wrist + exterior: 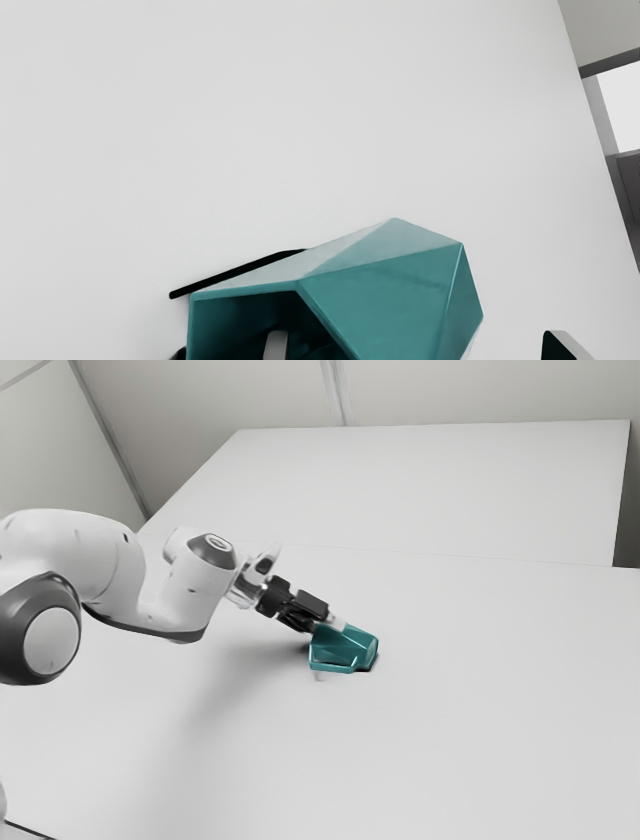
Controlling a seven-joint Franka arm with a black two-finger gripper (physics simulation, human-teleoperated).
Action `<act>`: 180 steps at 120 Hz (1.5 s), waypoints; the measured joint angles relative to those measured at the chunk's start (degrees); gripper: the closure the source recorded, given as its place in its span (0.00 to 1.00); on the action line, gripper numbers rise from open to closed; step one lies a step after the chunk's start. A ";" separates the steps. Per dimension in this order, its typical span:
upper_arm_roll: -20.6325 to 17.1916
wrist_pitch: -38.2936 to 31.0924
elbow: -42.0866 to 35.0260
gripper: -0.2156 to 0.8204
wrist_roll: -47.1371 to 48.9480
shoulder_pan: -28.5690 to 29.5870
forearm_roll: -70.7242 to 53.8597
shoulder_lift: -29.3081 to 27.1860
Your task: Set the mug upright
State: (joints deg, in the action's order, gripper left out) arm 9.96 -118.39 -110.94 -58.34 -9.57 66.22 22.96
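The teal faceted mug [345,649] lies on its side on the white table, at the end of the arm. Over its upper edge is the black gripper [322,626], tilted down toward the exterior view's right. In the wrist view the mug [385,305] has its dark opening turned toward the hand. The gripper [417,346] is open there: one pale fingertip [276,346] stands inside the mug's mouth, the other well outside the mug's far side, with space between it and the wall. The mug's lower part is cut off in the wrist view.
The white table [480,700] spreads around the mug, and a pale panel [430,485] stands beyond it. Walls rise at the back. In the wrist view, a table edge runs past the outer finger's side, with grey structures beyond it.
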 joint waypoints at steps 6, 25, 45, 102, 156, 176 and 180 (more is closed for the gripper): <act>-0.12 0.00 0.11 0.31 -0.33 0.04 0.11 0.10; -0.20 0.00 0.11 0.51 -1.23 0.39 0.32 0.09; -0.28 -0.05 0.19 0.69 -1.96 0.35 0.36 -0.08; -1.44 -0.51 2.33 0.93 -3.05 -0.37 -0.64 -2.82; -0.71 -2.06 2.23 0.96 2.09 -1.24 -17.24 -8.23; -0.50 -2.17 2.94 0.96 7.47 -1.12 -28.98 -9.35; -0.49 -2.21 3.25 0.96 8.51 -1.01 -30.90 -9.08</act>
State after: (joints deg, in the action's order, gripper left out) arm 9.46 -120.60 -107.69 -49.83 -10.58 35.31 13.88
